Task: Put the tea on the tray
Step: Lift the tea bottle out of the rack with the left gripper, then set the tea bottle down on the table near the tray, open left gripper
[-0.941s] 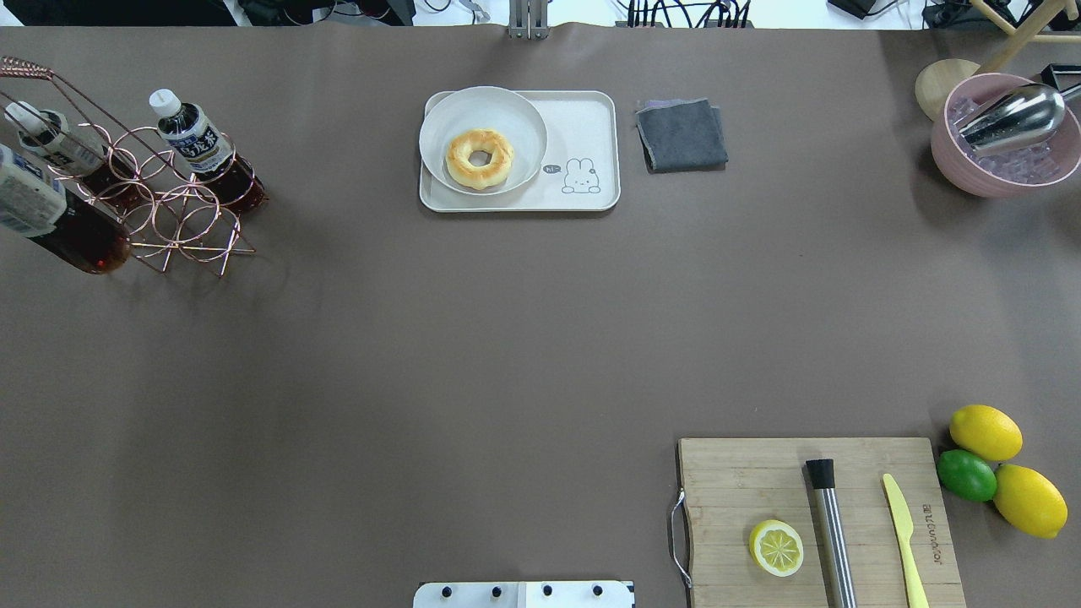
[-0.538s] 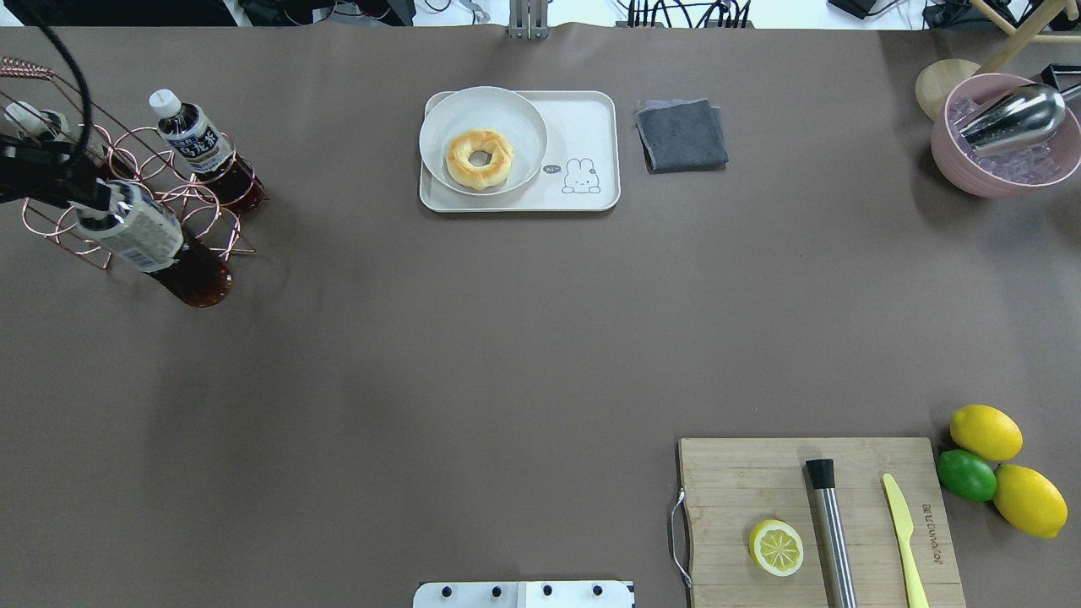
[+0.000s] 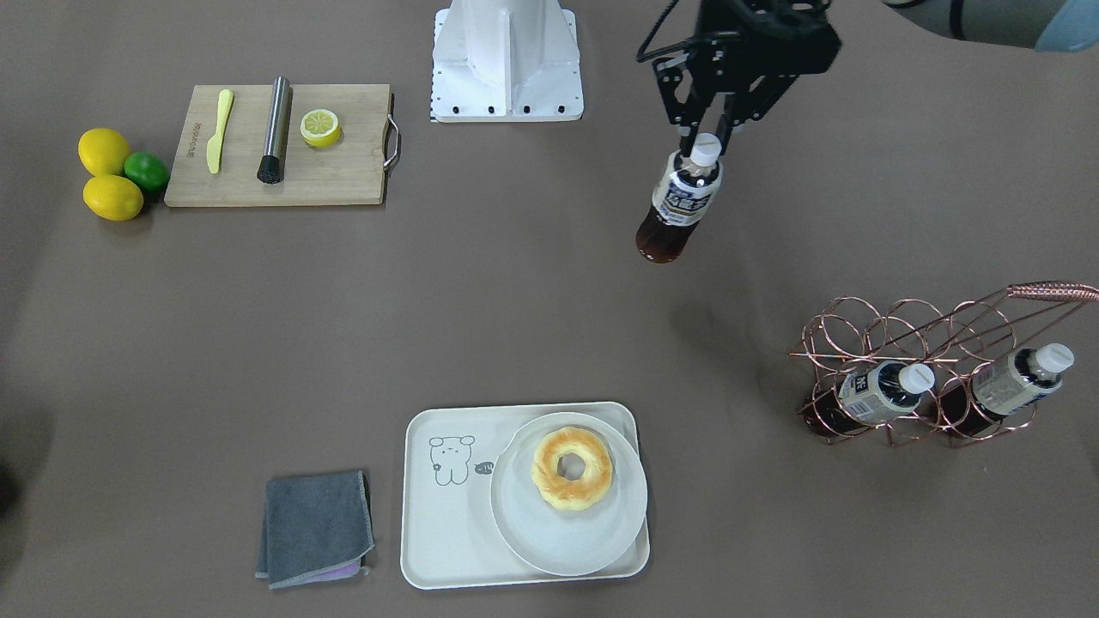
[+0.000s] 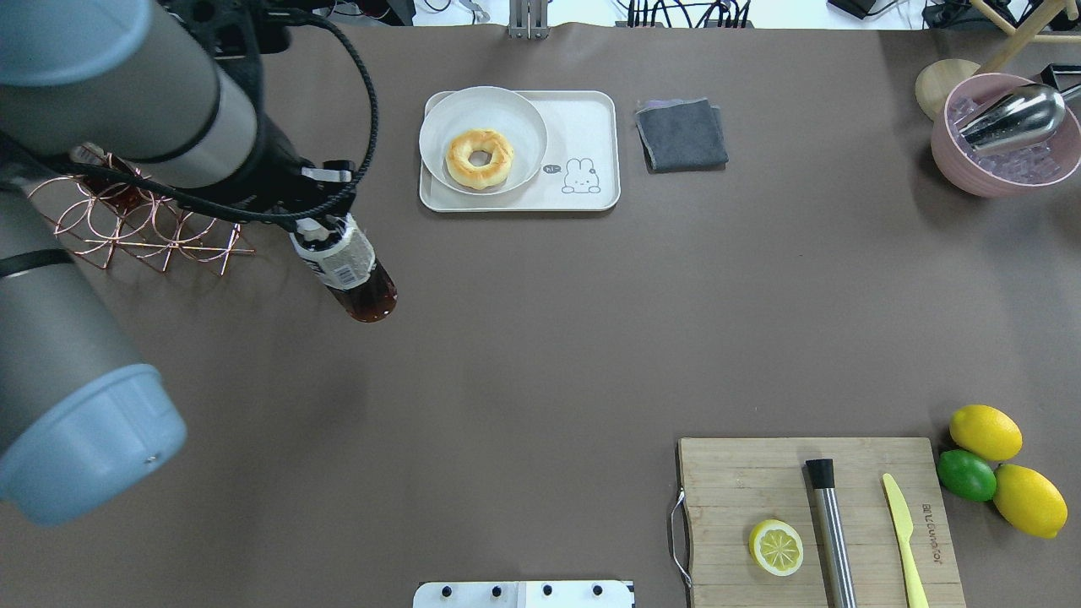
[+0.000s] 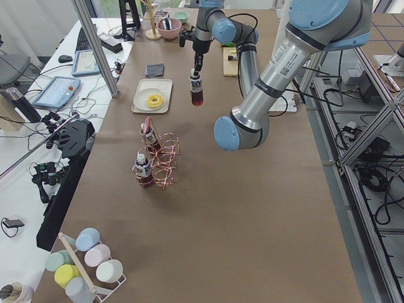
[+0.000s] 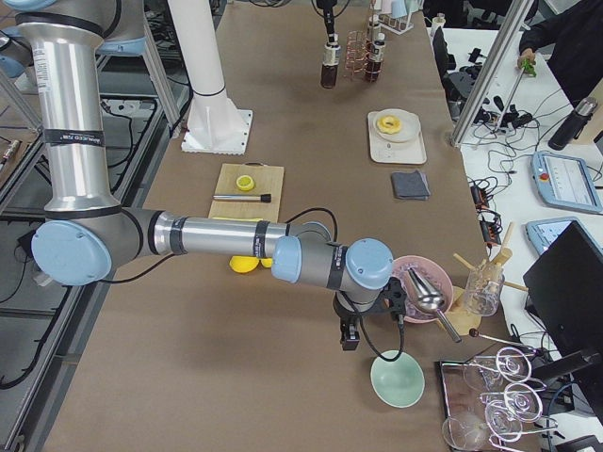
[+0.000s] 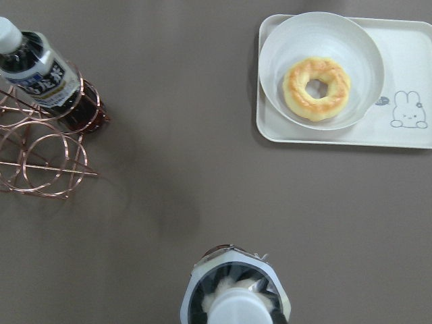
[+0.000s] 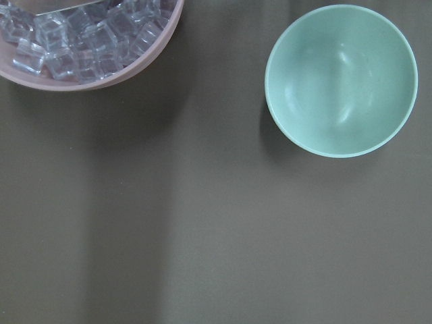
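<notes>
Left arm [image 4: 127, 101] is reaching over the table [image 3: 515, 326]. The left gripper [image 3: 702, 148] is clamping the tea [image 3: 678, 210] at the neck, just under the cap, so the bottle is hanging base-down, ready to go down upright. Tea is sitting in mid-air over bare table, between the wire rack [image 3: 867, 330] and the tray [image 3: 446, 524], well apart from both. On the tray, the plate [image 3: 549, 536] with the doughnut [image 3: 573, 469] is taking up one end. The rabbit-drawing end is showing bare, which is probably the landing spot. The rack is holding the spare bottles [image 3: 876, 386] leaning in its rings, caps outward, handy for a neck grab. Right gripper [image 6: 349, 337] is hovering far off by the green bowl [image 6: 397, 379], apparently parked clear. Only a side view is showing it, so I can't tell its jaw state. Counts:
- three tea bottles: one in hand, two racked
- one tray, one plate, one doughnut
- one cutting board [image 3: 343, 184]
- one cloth [image 3: 316, 525]
- two whole lemons [image 3: 103, 150]
- one lime [image 3: 148, 170]
</notes>
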You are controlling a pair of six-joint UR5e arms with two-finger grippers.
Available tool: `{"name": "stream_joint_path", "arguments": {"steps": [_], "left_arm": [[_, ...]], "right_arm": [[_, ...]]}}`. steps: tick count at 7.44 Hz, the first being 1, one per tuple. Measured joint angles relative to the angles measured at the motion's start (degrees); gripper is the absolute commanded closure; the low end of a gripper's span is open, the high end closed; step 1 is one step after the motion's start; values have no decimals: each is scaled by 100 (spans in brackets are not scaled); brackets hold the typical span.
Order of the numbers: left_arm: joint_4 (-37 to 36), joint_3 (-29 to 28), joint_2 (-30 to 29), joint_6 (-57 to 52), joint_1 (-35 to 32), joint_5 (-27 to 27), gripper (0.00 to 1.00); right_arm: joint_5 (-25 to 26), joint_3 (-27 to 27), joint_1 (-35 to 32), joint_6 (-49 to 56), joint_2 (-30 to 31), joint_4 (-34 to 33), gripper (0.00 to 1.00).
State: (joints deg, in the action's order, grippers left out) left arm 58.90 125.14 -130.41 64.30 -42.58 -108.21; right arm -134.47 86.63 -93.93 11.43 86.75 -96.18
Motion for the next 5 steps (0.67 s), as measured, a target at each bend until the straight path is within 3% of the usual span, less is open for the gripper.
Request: {"name": "stream_joint_path", "arguments": {"steps": [3, 5], "left_arm": [[26, -766, -837, 1030, 1022, 754, 100], [471, -1311, -1105, 1484, 1491, 1141, 100]], "right_arm": [[-6, 9, -3, 0, 9, 3, 0], [-2, 9, -3, 0, -2, 3, 0]]}}
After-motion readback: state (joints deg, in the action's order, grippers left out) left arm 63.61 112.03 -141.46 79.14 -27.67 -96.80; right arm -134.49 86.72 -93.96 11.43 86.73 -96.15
